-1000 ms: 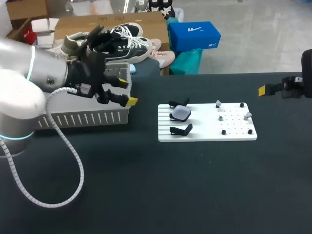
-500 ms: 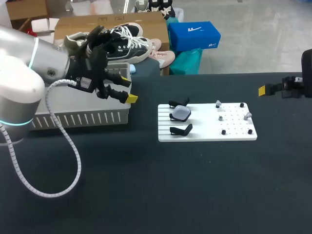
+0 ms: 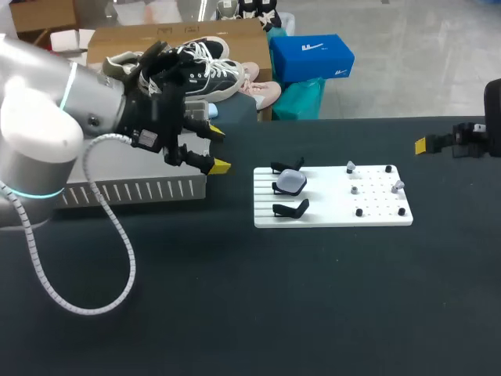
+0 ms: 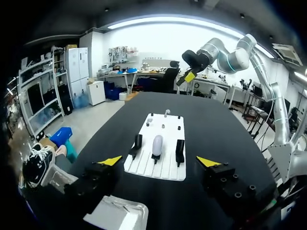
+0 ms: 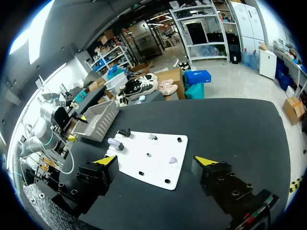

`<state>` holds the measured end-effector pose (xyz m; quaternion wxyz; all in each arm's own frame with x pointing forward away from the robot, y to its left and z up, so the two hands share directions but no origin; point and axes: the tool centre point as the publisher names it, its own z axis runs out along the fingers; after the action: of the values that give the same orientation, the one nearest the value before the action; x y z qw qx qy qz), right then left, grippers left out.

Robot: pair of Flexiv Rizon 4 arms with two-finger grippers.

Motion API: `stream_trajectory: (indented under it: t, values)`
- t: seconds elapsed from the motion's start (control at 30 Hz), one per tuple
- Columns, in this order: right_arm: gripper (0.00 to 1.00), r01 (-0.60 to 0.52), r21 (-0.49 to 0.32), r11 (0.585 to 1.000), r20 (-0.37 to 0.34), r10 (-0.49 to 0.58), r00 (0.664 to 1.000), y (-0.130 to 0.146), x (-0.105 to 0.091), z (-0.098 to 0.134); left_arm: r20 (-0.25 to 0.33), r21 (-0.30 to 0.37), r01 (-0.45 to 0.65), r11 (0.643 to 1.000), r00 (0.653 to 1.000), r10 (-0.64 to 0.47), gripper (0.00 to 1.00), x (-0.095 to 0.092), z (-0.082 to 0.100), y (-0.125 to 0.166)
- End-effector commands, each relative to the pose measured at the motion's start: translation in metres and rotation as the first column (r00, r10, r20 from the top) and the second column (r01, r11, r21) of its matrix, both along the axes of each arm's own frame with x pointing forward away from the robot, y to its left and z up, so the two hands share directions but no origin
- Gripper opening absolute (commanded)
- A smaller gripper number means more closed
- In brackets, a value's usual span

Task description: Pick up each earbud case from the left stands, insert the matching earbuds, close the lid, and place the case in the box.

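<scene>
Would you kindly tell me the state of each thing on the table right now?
Left gripper: open, empty.
Right gripper: open, empty.
Earbud case: lid apparently closed, on middle stand.
Other two stands: empty.
Earbuds: on board pegs, not inserted.
Box: contents hidden by left arm.

No legible text, label or number anywhere: table [image 3: 313, 298], board [image 3: 329, 207] and box [image 3: 133, 190] all unmarked.
</scene>
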<state>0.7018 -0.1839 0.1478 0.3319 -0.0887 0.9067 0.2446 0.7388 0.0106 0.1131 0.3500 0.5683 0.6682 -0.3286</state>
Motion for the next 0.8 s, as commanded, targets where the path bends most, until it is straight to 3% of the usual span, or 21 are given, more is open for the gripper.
stream_trajectory:
  t: [0.03,0.2,0.5,0.8]
  values:
    - [1.00,-0.001,0.000,1.000,-0.001,0.001,1.000,-0.001,0.000,0.000,-0.017,-0.001,0.060,0.998,0.998,-0.060,1.00,0.024,-0.012,-0.023]
    - [1.00,-0.001,0.000,1.000,-0.001,0.001,1.000,-0.001,0.000,0.000,-0.008,-0.039,0.095,0.995,0.995,-0.095,1.00,0.027,-0.023,-0.043]
    - [1.00,-0.001,0.000,1.000,-0.001,0.001,1.000,-0.001,0.000,0.000,-0.003,-0.029,0.123,0.992,0.992,-0.123,1.00,0.023,-0.045,-0.070]
    - [1.00,-0.001,0.000,1.000,-0.001,0.001,1.000,-0.001,0.000,0.000,0.034,-0.015,0.048,0.999,0.998,-0.048,1.00,0.017,-0.057,-0.080]
